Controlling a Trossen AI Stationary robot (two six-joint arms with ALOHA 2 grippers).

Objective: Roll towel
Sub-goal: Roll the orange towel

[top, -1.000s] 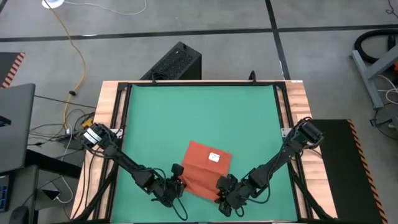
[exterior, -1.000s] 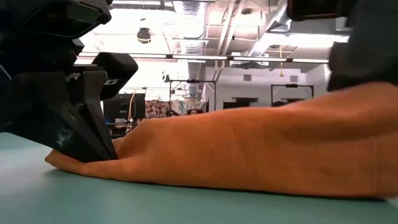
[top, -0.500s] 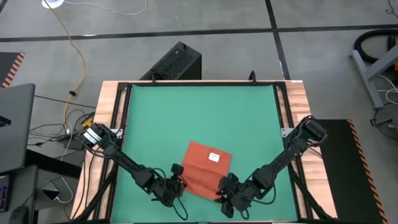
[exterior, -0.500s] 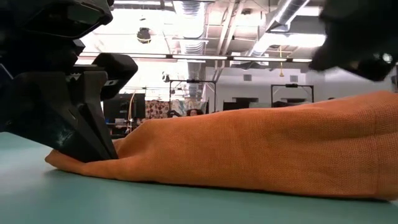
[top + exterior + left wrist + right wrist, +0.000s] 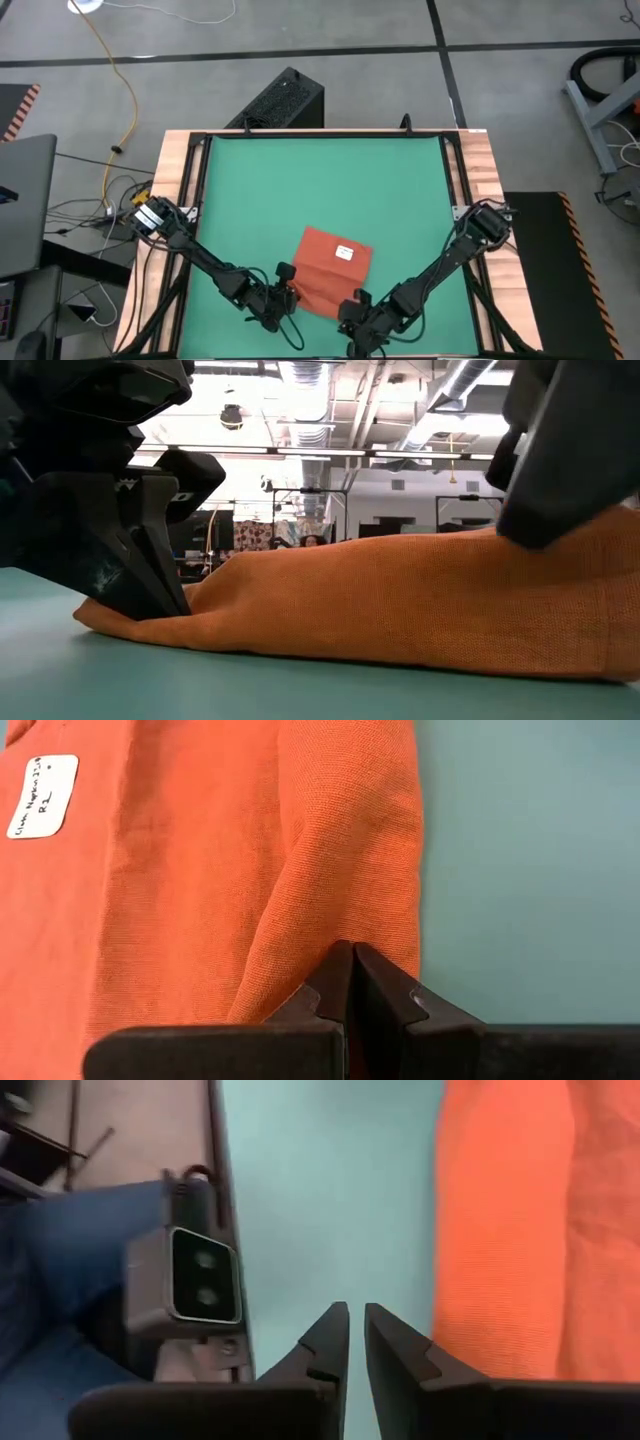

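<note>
Large green mat covers the wooden-edged table; lots of bare mat on the far side, very little on the near side. Orange-red rectangular soft cloth towel with small white tag lies flat-ish near the mat's near edge, middle of the table, its near edge bunched up in a low hump. Left gripper is down at the towel's near-left corner, fingers pinched together on the cloth edge. Right gripper is over bare mat just beside the towel's near-right corner, fingers nearly together with a thin gap, holding nothing, cloth not between them.

Risk: only one corner is held, so any roll started now would likely go skewed or drag the towel sideways. Right gripper sits close to the table's near edge and the small grey camera box, so a low sweep could bump it. Room to roll is toward the far side.
</note>
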